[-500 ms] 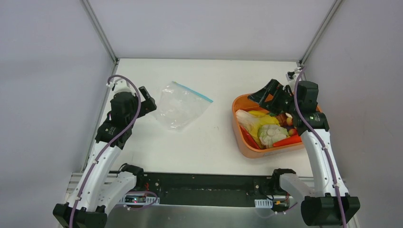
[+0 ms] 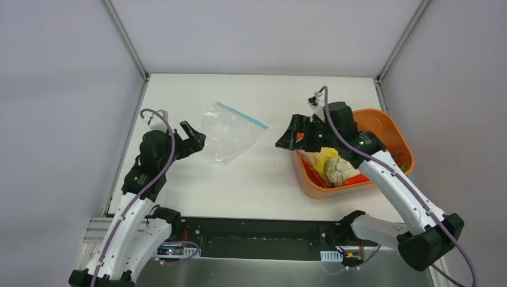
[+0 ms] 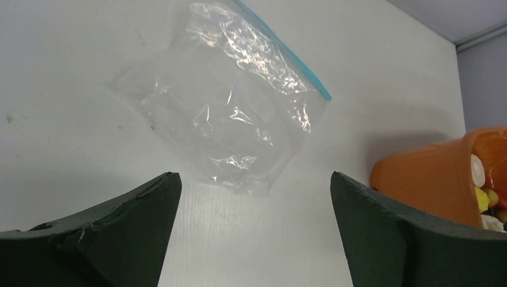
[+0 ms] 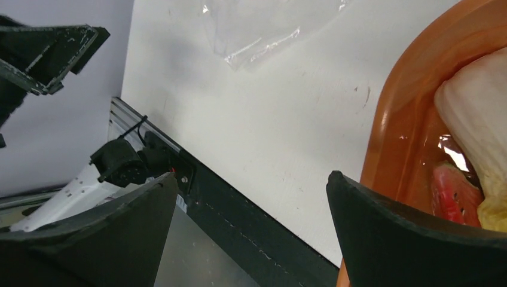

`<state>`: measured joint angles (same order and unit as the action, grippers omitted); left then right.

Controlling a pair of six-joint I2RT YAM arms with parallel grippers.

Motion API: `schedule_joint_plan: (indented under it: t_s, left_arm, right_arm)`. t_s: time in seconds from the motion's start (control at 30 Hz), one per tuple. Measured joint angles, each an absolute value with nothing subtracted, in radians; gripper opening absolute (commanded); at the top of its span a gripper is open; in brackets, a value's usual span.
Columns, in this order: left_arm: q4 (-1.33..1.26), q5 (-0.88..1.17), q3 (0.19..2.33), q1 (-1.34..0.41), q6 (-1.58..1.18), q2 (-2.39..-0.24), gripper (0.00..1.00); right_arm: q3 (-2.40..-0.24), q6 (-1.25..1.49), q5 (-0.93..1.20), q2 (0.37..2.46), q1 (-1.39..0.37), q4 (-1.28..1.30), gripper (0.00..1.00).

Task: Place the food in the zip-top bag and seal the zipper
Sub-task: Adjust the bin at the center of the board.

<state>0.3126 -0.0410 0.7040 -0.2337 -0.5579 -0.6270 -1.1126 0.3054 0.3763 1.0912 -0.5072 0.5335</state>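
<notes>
Top: right gripper (image 2: 289,136) has swung left off the orange tub (image 2: 311,182) toward the zip-top bag (image 2: 230,133). The left gripper (image 2: 195,139) has edged up to the bag's left side. Both gape wide, empty. The food (image 2: 332,166) sits in the tub, so loading not begun.
Left wrist: bag flat, zipper (image 3: 287,54) along far edge.
Right wrist: no writing legible, here or elsewhere.

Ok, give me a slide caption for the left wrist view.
Open left fingers frame the clear zip-top bag on the white table, orange tub at right.
</notes>
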Motion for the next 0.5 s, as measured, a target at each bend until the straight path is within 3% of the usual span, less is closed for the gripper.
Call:
schedule_joint_plan:
  t_s: [0.17, 0.43, 0.5]
  left_arm:
    - [0.358, 0.046, 0.704, -0.249, -0.559, -0.763, 0.99]
    - [0.399, 0.009, 0.676, -0.329, -0.559, -0.926, 0.99]
    - [0.392, -0.011, 0.661, -0.334, -0.562, -0.961, 0.92]
  right_arm:
    - [-1.113, 0.298, 0.293, 1.151, -0.62, 0.565, 0.98]
    - [-1.112, 0.306, 0.099, 1.16, -0.673, 0.585, 0.98]
    - [-1.112, 0.306, 0.051, 1.145, -0.674, 0.58, 0.98]
